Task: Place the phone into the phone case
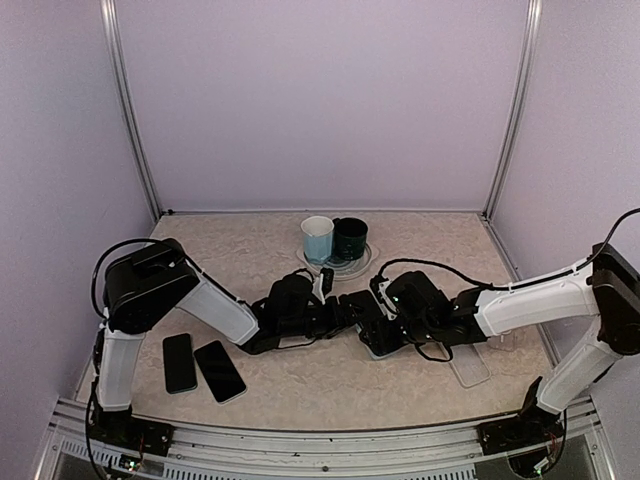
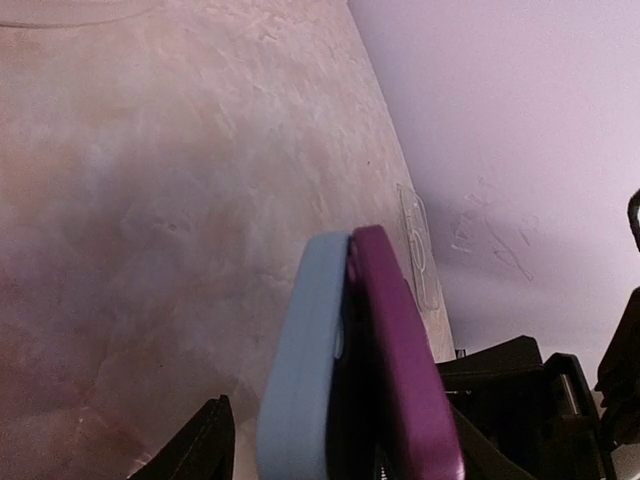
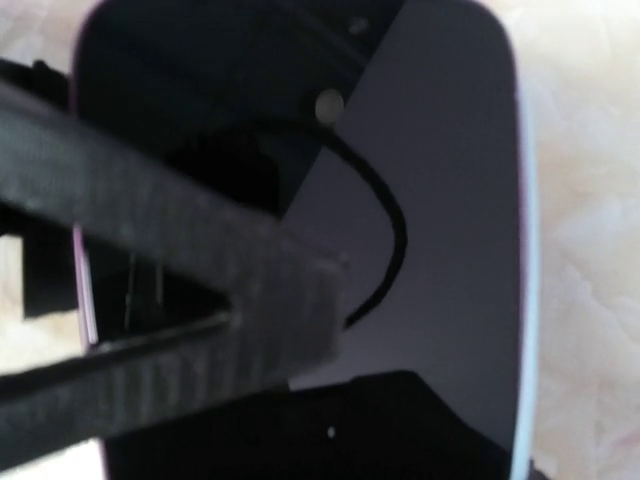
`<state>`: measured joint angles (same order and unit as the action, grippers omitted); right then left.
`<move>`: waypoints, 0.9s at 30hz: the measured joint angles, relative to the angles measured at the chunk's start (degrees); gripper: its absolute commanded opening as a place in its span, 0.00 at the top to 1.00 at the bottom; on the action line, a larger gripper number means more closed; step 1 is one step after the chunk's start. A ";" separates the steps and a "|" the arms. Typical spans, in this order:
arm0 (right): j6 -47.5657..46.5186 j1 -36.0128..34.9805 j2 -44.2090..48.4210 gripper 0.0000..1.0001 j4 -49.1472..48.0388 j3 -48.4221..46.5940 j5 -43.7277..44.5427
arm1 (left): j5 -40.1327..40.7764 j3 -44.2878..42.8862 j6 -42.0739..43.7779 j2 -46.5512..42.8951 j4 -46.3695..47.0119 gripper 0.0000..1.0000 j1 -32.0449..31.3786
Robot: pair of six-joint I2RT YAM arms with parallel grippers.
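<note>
Two spare phones (image 1: 200, 366) lie at the table's (image 1: 300, 385) left; the left gripper (image 1: 335, 312) straddles the upright pair with fingers spread, its one visible finger (image 2: 205, 445) apart from the light-blue phone case (image 2: 300, 380). The purple phone (image 2: 400, 380) sits half-seated against the case at mid-table; the left gripper's finger (image 3: 200, 260) lies across the screen, its grip still open.

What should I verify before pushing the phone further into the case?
1. Phone meets case at the far end: ok.
2. Phone fully seated: not ok, a dark gap shows between them nearer the left wrist camera.
3. Left fingers gripping the pair: not yet.
4. Right fingers at the phone: ok; actual contact: cannot tell.
5. Spare phones apart from both arms: ok.
</note>
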<state>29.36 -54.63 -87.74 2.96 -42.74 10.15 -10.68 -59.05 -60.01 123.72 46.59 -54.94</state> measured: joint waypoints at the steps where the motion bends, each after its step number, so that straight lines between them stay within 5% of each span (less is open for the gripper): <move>1: -0.20 0.00 0.00 0.54 -0.13 0.09 -0.07 | -0.22 -0.28 -0.07 0.09 0.15 0.49 -0.04; 5: -0.79 0.00 -0.11 0.54 -0.42 0.20 -0.39 | -1.46 -0.52 -0.20 0.15 1.86 0.80 -0.20; 9: -0.98 0.00 -0.96 0.52 -1.49 0.48 0.26 | -1.86 -0.98 -0.24 0.17 3.17 1.00 -0.24; 11: -1.03 0.00 -1.55 0.43 -2.23 0.50 0.42 | -2.05 -1.11 -0.11 0.55 3.23 1.00 -0.09; 15: -1.16 0.00 -2.19 0.03 -2.62 0.59 0.26 | -2.84 -1.14 1.27 0.96 3.04 1.00 0.35; 20: -3.06 1.20 0.46 0.01 -2.82 0.90 -3.19 | -5.95 -2.25 9.66 0.68 -0.09 1.00 1.44; 27: -8.70 11.32 15.45 0.01 -9.97 8.96 -20.09 | -6.38 -0.85 29.46 -5.07 -4.52 1.00 0.59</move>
<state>20.67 -43.31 -72.29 -7.01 -33.78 -9.93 -17.06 -59.90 -30.55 118.65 42.06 -54.35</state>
